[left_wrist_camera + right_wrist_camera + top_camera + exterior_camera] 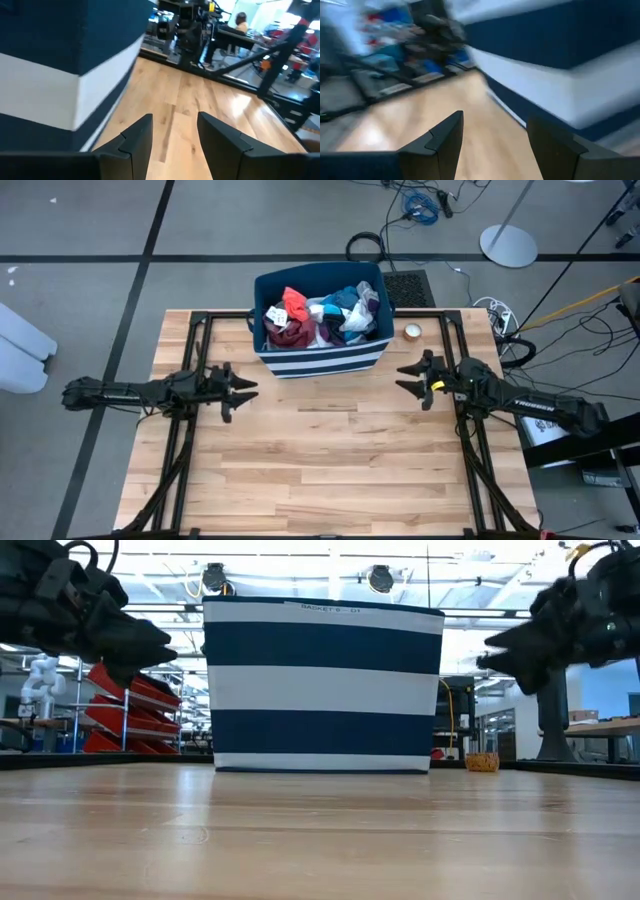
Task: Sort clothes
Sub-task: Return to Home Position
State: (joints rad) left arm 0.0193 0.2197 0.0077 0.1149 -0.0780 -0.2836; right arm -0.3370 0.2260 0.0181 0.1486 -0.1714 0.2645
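The clothes lie piled inside a navy bin with white stripes at the table's far middle: red, maroon, white, blue and grey pieces. The bin stands on its base and also shows in the low view. My left gripper hovers open and empty above the table, left of the bin's near corner. My right gripper hovers open and empty to the right of the bin. Both point toward the table's middle.
A small round roll lies on the table right of the bin. A black frame runs along the table's left, right and far sides. Bare wood stretches in front of the bin. A person shows far off in the left wrist view.
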